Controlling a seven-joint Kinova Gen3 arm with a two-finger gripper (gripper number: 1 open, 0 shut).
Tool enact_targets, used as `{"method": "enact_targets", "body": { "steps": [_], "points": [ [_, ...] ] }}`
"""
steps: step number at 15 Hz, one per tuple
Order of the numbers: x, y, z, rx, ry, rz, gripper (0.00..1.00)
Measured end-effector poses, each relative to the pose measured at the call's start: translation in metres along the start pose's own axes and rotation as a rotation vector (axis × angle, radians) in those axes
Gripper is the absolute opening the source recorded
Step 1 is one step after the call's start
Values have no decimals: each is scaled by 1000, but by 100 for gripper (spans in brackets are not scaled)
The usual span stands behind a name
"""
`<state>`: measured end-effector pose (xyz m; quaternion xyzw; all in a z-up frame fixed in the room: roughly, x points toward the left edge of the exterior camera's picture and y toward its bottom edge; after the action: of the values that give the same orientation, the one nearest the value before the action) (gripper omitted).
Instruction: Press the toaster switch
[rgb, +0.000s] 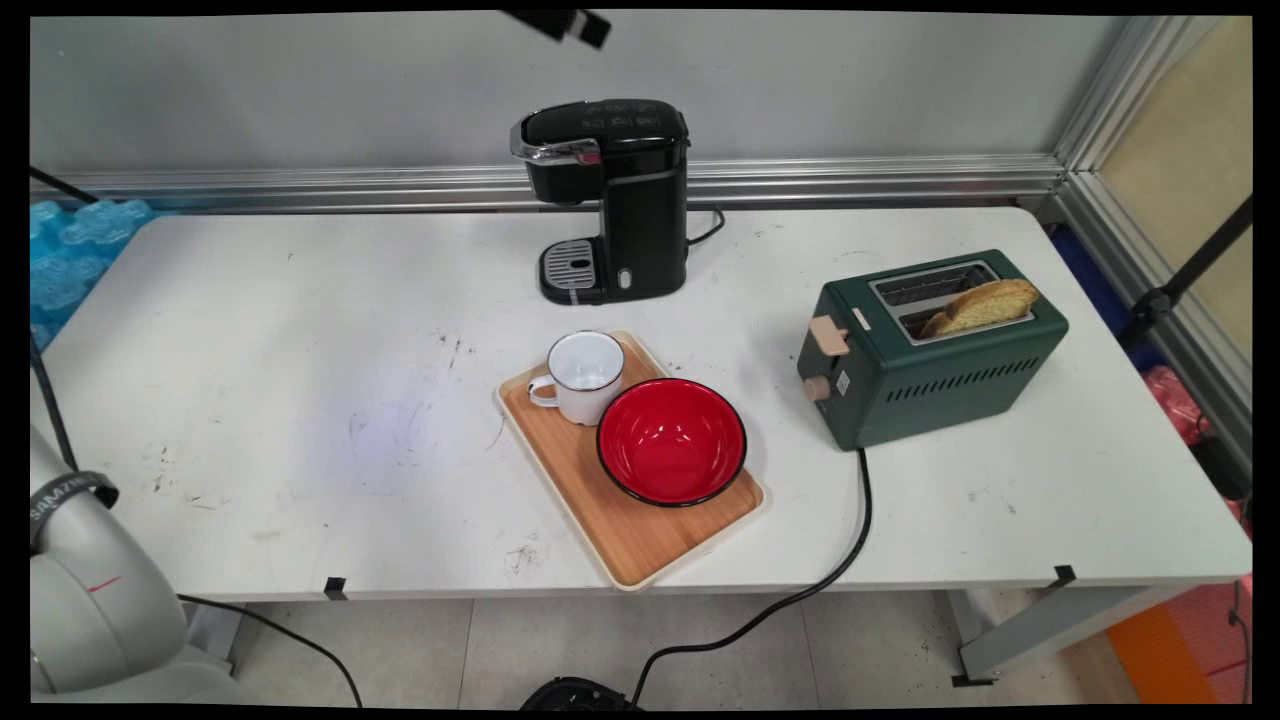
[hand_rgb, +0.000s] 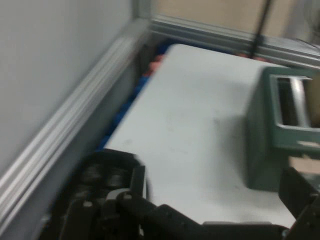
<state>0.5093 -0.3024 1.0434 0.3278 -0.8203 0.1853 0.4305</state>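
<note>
One black gripper (rgb: 568, 22) hangs high at twelve o'clock, fingers spread and holding nothing, above the coffee maker (rgb: 610, 200). At six o'clock of the coffee maker sits a tray (rgb: 630, 540) with a mug (rgb: 585, 375) and a red bowl (rgb: 672, 440); the toaster (rgb: 930, 350) is at four.

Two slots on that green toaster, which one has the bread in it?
The slot nearer the camera on the green toaster: the slice of toast leans out of it, while the slot on the wall side shows only bare metal.
</note>
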Motion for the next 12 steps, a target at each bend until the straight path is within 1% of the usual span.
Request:
{"method": "enact_targets", "body": {
  "steps": [2, 5, 8, 12],
  "points": [
    [1, 17, 5, -61, -14, 40, 100],
    [4, 44, 18, -131, -35, 61, 100],
    [9, 69, 42, -181, -56, 72, 100],
    [15, 100, 86, -232, -97, 75, 100]
  ]
}}
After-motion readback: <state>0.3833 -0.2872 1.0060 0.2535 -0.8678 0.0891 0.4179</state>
